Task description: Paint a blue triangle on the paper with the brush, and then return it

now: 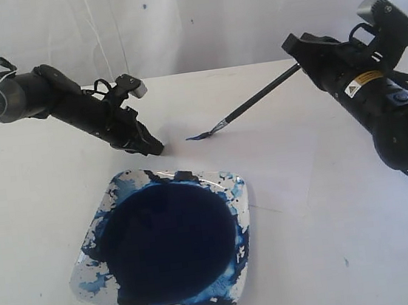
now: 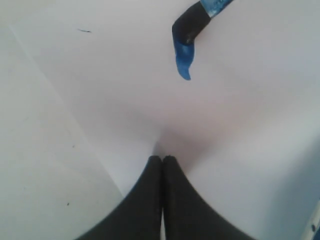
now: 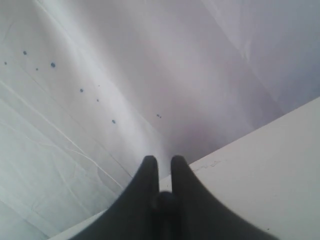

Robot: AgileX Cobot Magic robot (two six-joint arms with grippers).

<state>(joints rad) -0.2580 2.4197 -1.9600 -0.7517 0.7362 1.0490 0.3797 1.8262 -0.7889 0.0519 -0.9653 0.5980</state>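
Loaded brush poised at the paper, first stroke not yet laid.

The right gripper (image 1: 296,55) was clamped on the black handle of the brush (image 1: 257,99). Its blue-wet tip sat low over the paper (image 2: 235,125), perhaps just touching it; the wrist view was too soft to say. The left gripper (image 2: 162,159) had its jaws pressed together with nothing between them, tips bearing down near the sheet's corner, beside the paint dish (image 1: 240,193). No blue triangle showed yet. As I judged the risks, the handle, held far from the bristles, could wobble and smear the lines, and a heavy tip might blob. If the left tips lifted, the thin sheet could drag with the brush across the table (image 1: 33,218).
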